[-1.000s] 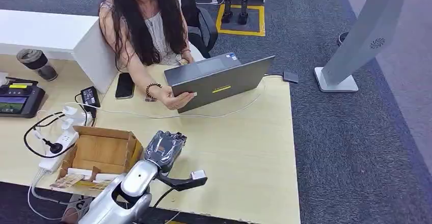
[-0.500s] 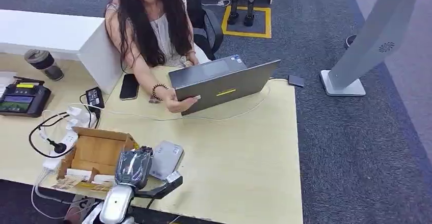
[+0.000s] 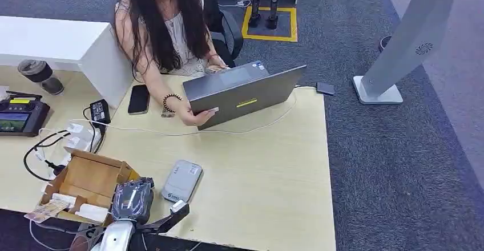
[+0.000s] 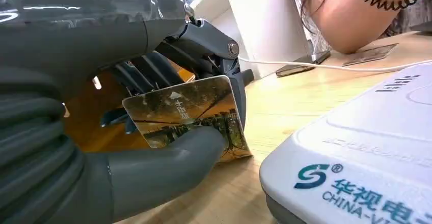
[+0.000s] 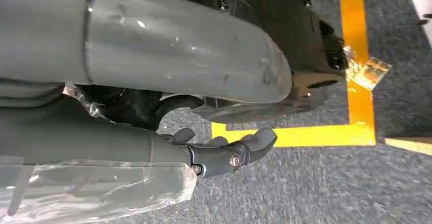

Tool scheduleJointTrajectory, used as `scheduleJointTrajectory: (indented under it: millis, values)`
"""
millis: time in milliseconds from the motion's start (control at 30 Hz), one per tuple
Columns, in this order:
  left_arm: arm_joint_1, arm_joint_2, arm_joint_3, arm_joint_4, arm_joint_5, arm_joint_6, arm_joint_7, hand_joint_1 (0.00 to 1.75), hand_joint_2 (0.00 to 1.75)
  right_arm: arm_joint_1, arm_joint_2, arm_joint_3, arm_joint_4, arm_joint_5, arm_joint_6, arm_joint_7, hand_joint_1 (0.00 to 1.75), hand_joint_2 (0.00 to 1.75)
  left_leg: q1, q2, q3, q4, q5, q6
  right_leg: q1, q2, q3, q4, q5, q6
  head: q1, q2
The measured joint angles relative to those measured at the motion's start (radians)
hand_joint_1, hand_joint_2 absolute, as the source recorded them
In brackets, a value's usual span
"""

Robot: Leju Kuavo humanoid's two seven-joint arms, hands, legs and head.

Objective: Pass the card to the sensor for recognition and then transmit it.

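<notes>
My left hand [image 3: 132, 201] is at the table's near edge, beside the open cardboard box [image 3: 85, 178]. It pinches a card [image 4: 188, 114] with a brownish photo print between thumb and fingers [image 4: 153, 68], held on edge just above the wooden tabletop. The sensor [image 3: 181, 181], a flat light-grey reader with a green logo, lies on the table just right of the hand; its corner [image 4: 356, 168] is close to the card without touching it. My right hand [image 5: 224, 155] hangs over grey carpet, its fingers loosely spread and holding nothing.
A person sits across the table [image 3: 274, 171] with one hand on a grey laptop [image 3: 240, 94]. A phone [image 3: 138, 98], a charger, a power strip with cables [image 3: 68, 142], a controller [image 3: 20, 117] and a cup [image 3: 40, 75] lie at the left. A white stand [image 3: 399, 45] is on the carpet at right.
My left hand drew back from over the sensor toward the table's near edge and the box, still holding the card; the sensor is now uncovered. The camera shifted slightly.
</notes>
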Motion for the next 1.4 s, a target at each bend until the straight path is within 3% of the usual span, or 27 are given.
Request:
scheduleJointTrajectory:
  millis: [600,900,1300,1400]
  values:
    - [-0.005,0.0,0.0,0.0,0.006,0.036,-0.008,1.75,1.75,0.009,0.001,0.001,-0.021,0.013,0.0,-0.019,0.0,0.0,0.0,0.0,0.0,0.0,0.0,0.0,0.0,0.0,0.0,0.0,0.0,0.0,0.0,0.0]
    - [-0.036,-0.005,0.0,-0.002,-0.01,0.234,-0.11,1.75,1.75,0.015,0.003,-0.002,-0.021,0.012,0.0,-0.041,0.0,0.0,0.0,0.0,0.0,0.0,0.0,0.0,0.0,0.0,-0.003,0.0,0.0,0.0,0.0,0.0]
    - [-0.102,-0.027,-0.01,0.002,-0.03,0.289,-0.143,1.75,1.75,0.012,-0.017,0.026,-0.008,-0.04,-0.002,-0.059,0.0,0.0,0.0,0.001,-0.001,0.0,0.0,0.0,0.0,0.001,-0.003,0.0,0.001,0.0,0.0,0.0]
    - [-0.104,-0.03,-0.011,0.009,-0.032,0.294,-0.15,1.75,1.75,0.012,-0.029,0.041,-0.007,-0.062,-0.033,-0.058,0.0,0.0,0.0,0.001,-0.001,0.0,0.0,0.0,0.0,0.001,-0.003,0.0,0.001,0.0,0.0,0.0]
